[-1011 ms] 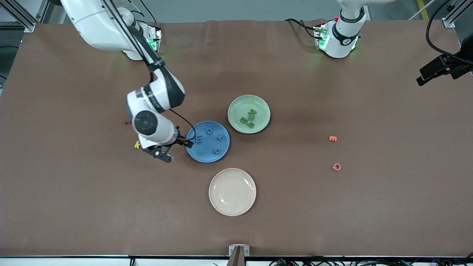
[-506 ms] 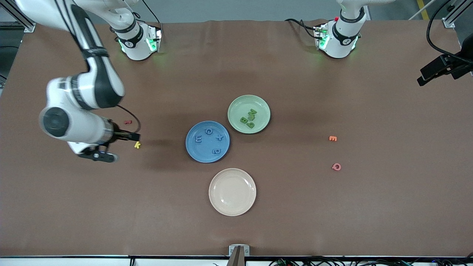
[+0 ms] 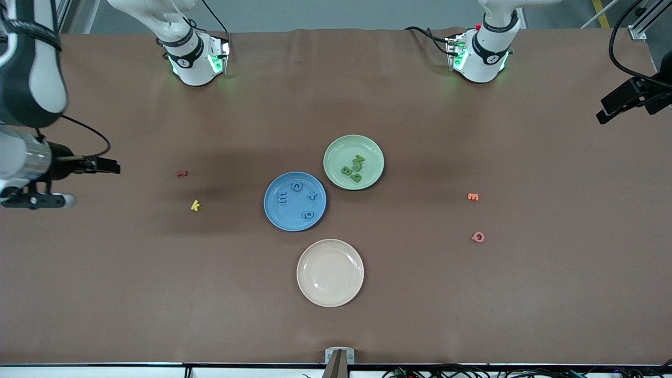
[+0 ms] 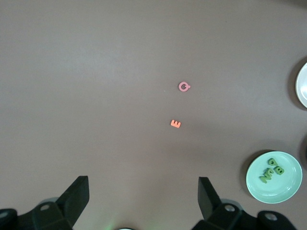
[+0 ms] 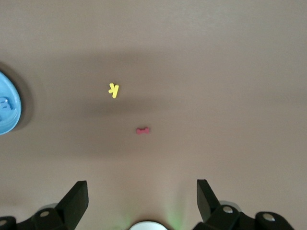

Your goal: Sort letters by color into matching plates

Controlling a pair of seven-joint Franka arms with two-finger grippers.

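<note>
The blue plate [image 3: 287,218] holds several blue letters [image 3: 282,197]. Near it, on the side farther from the front camera, the pale green plate [image 3: 340,149] holds a cluster of green letters [image 3: 353,168]. The left wrist view also shows the green plate [image 4: 288,188] with its green letters [image 4: 271,171]. My right gripper [image 3: 94,184] hangs open and empty over bare table at the right arm's end, well away from both plates. A rim of the blue plate [image 5: 7,112] shows in its wrist view. My left gripper [image 4: 143,189] is open and empty, high over the table; the front view shows it at the right edge.
An empty cream plate [image 3: 330,272] sits nearer the front camera than the blue plate. A yellow K [image 3: 195,206] and a small red letter [image 3: 181,173] lie toward the right arm's end. An orange E [image 3: 473,197] and a pink Q [image 3: 478,237] lie toward the left arm's end.
My right gripper has pulled away from the blue plate's rim, passing over the yellow K toward its own end of the table, still open. The left arm has not moved.
</note>
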